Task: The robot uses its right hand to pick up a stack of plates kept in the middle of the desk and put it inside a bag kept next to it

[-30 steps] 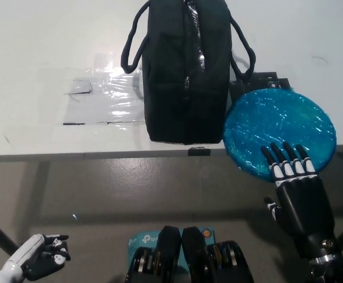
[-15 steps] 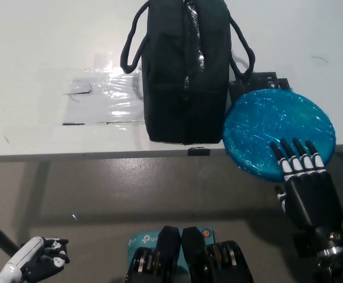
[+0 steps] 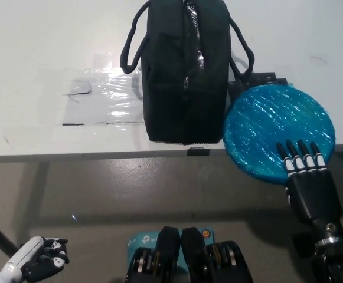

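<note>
One big white desk (image 3: 47, 53) fills the top of the picture, and under its front edge there is a grey floor (image 3: 130, 188). On the desk stands one black bag (image 3: 186, 71). It has two loop handles, one on each side, and a zip runs along its top. Just beside the bag, on the robot's right side, lies one blue stack of plates (image 3: 274, 127). It is round and shiny, wrapped in clear film. It touches the bag's side, and its near edge sticks out over the desk's front edge. How many plates are in the stack cannot be told. A small black thing (image 3: 264, 78) peeks out behind the stack. One patch of clear shiny plastic (image 3: 103, 97) is stuck flat on the desk on the bag's other side.

The black right hand (image 3: 308, 180) reaches up from below. Its fingers (image 3: 301, 154) are straight and side by side, lying on the near edge of the stack, not wrapped around it. The white left hand (image 3: 41, 262) rests low in the corner, well apart from the desk, with its fingers curled in on nothing.
</note>
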`<act>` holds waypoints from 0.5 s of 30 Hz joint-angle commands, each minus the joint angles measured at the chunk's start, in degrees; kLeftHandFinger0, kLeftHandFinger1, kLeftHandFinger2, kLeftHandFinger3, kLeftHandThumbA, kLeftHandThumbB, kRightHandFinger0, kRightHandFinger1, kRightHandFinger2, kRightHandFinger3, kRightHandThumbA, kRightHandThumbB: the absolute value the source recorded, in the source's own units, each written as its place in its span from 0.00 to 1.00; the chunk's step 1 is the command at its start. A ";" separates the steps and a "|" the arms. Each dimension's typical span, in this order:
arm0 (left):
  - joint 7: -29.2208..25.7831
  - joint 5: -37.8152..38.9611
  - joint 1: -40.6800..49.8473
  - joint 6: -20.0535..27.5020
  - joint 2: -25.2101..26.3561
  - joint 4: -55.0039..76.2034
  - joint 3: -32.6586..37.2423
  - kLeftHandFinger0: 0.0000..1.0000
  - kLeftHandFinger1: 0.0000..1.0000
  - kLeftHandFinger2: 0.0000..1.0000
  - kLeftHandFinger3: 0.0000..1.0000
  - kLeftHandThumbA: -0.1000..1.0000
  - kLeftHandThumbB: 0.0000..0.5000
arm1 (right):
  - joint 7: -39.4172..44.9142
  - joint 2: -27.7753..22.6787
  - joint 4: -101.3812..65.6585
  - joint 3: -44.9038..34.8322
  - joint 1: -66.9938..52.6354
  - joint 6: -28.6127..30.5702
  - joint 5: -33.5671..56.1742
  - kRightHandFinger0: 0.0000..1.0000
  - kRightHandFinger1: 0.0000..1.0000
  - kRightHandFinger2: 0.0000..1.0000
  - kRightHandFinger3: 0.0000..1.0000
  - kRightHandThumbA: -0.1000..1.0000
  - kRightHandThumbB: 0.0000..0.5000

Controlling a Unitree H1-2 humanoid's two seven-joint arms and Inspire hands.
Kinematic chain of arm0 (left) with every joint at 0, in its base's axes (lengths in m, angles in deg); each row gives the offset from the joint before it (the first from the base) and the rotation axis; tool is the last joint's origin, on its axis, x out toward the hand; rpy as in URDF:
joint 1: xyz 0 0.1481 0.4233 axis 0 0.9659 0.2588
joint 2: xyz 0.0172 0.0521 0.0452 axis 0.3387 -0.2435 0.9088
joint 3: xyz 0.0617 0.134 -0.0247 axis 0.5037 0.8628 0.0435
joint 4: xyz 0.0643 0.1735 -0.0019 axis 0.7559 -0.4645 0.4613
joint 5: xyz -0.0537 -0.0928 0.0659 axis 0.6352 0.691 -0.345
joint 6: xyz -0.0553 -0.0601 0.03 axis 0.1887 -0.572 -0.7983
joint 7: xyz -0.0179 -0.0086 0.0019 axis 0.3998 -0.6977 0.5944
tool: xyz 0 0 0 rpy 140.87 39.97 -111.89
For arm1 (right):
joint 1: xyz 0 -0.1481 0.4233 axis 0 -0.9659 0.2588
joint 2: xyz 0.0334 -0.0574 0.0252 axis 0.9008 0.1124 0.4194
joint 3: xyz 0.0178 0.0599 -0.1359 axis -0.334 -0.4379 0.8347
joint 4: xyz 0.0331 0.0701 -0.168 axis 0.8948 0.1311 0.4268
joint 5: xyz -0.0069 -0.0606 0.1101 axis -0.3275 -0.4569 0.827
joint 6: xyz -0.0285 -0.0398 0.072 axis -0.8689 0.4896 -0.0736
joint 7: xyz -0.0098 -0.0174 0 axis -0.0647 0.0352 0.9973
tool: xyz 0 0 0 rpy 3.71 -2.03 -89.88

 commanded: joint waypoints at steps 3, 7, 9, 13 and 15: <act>1.52 -0.72 -0.76 0.01 1.98 1.40 0.17 0.78 0.81 0.87 0.87 0.00 0.30 | -3.38 -4.45 2.61 1.97 4.89 3.27 0.93 0.40 0.44 0.46 1.00 0.05 0.08; 1.41 -0.43 -0.52 0.17 1.87 1.56 -0.04 0.77 0.80 0.86 0.86 0.00 0.30 | -7.78 -6.61 3.33 4.17 6.19 5.73 0.90 0.00 0.22 0.37 0.55 0.00 0.00; 1.49 -0.45 -0.54 1.33 1.99 1.12 -0.04 0.76 0.80 0.85 0.85 0.00 0.34 | -14.29 -8.44 1.61 4.45 6.48 11.31 2.78 0.00 0.16 0.45 0.13 0.00 0.21; 1.49 -1.42 -0.59 0.23 2.32 1.69 0.34 0.77 0.82 0.86 0.86 0.00 0.34 | -15.97 -8.48 -0.19 4.50 5.93 14.39 5.06 0.00 0.03 0.38 0.17 0.00 0.86; 1.50 -1.09 -0.57 0.09 2.15 1.66 0.10 0.78 0.82 0.86 0.87 0.00 0.33 | -14.76 -8.60 -1.43 4.50 5.60 15.19 5.88 0.00 0.00 0.30 0.13 0.00 0.98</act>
